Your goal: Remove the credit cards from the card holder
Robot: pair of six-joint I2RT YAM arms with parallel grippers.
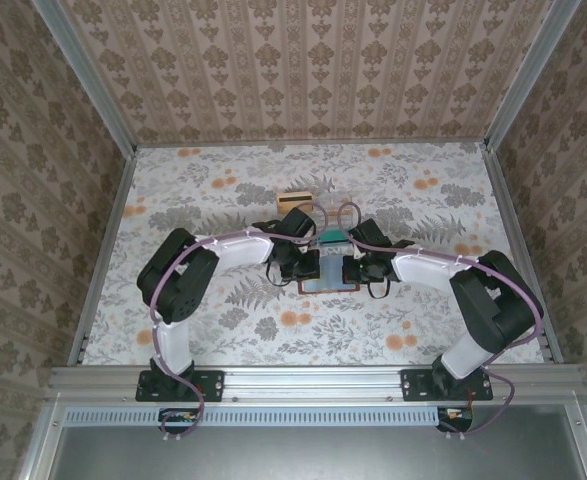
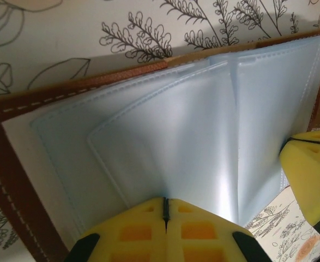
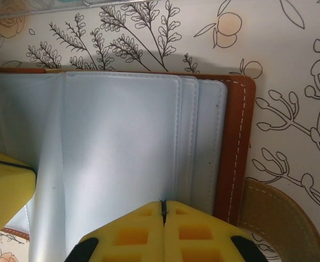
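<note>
Closest to the left wrist lens, the left gripper [image 2: 165,210] sits at 6 o'clock with its yellow pads pressed together. As far as the thin seam shows, they are clenched on the near edge of a clear sleeve. The right gripper [image 3: 163,210] matches it on its own side, pads closed on another sleeve edge.

Outward from both lies the card holder [image 2: 165,120], spread open, with its blue-grey sleeves fanned up inside the brown stitched cover. From above it rests at the centre of the floral table [image 1: 213,190], with the left gripper at 9 o'clock of it and the right at 3 o'clock. A tan box [image 1: 295,200] stands at 11 o'clock.

The step in hand looks like parting the sleeves to look for cards. Those on show seem empty, though I cannot be sure. Next, both pincers should let go of the holder together and move away from it.
</note>
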